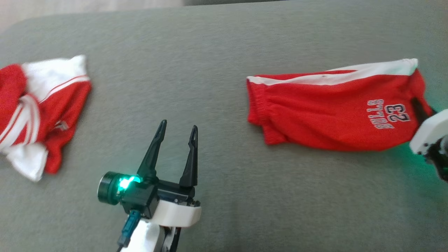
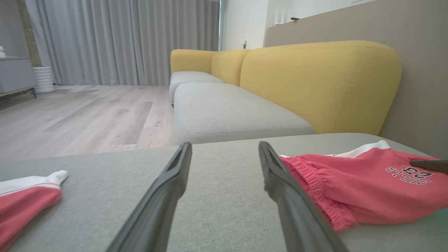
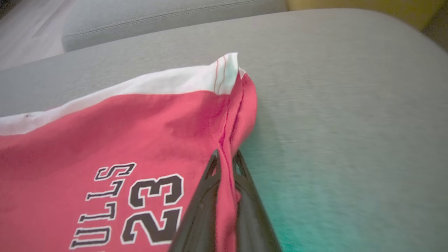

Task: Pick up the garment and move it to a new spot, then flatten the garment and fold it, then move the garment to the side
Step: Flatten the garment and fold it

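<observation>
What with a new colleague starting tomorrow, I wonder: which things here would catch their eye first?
The red shorts printed BULLS 23, lying at the right of the grey cushion, with the right pincer shut on a fold at their right end. Next, a crumpled red and white garment at the far left, and the left pincer, open, its green light glowing, between the two.

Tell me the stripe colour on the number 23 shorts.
White; the stripe on the red shorts shows best in the head view.
</observation>
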Robot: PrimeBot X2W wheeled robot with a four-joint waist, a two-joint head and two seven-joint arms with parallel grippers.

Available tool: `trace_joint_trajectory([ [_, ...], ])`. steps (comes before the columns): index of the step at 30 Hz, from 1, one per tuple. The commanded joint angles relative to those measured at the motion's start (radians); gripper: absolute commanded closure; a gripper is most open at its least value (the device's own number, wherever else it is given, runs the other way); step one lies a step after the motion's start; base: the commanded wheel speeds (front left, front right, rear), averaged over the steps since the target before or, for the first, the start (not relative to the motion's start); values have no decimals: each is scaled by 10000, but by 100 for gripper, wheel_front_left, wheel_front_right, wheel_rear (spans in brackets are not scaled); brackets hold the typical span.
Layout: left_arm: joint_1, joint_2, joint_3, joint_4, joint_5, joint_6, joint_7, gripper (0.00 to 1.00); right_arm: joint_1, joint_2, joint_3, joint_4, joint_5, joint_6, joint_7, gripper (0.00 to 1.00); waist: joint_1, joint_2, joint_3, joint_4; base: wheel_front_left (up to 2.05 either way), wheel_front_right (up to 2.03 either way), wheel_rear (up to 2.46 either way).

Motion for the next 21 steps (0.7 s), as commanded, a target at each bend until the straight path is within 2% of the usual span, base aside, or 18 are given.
trace_joint_trajectory([
  [1,-174,34,358,-319,87,-44,-49,0,102,-389,66,-33,26,-7,-190,100,1,-1,-168,-474,0,0,0],
  [7,-322,32,392,-256,152,-198,-49,0,-267,-465,-28,-565,40,-7,-909,100,1,-1,-149,-798,0,0,0],
  [15,-102,31,486,-116,98,-298,-49,0,-649,-315,-18,-2912,-204,-7,-1362,100,1,-1,-366,-465,0,0,0],
  [18,20,31,503,-105,20,-325,-49,0,-582,-55,276,-3796,-564,-7,-1360,100,1,-1,-477,-251,0,0,0],
  [21,131,31,451,-71,-104,-354,-49,0,-386,492,774,-4520,-984,-7,-1031,100,1,-1,-599,-14,0,0,0],
])
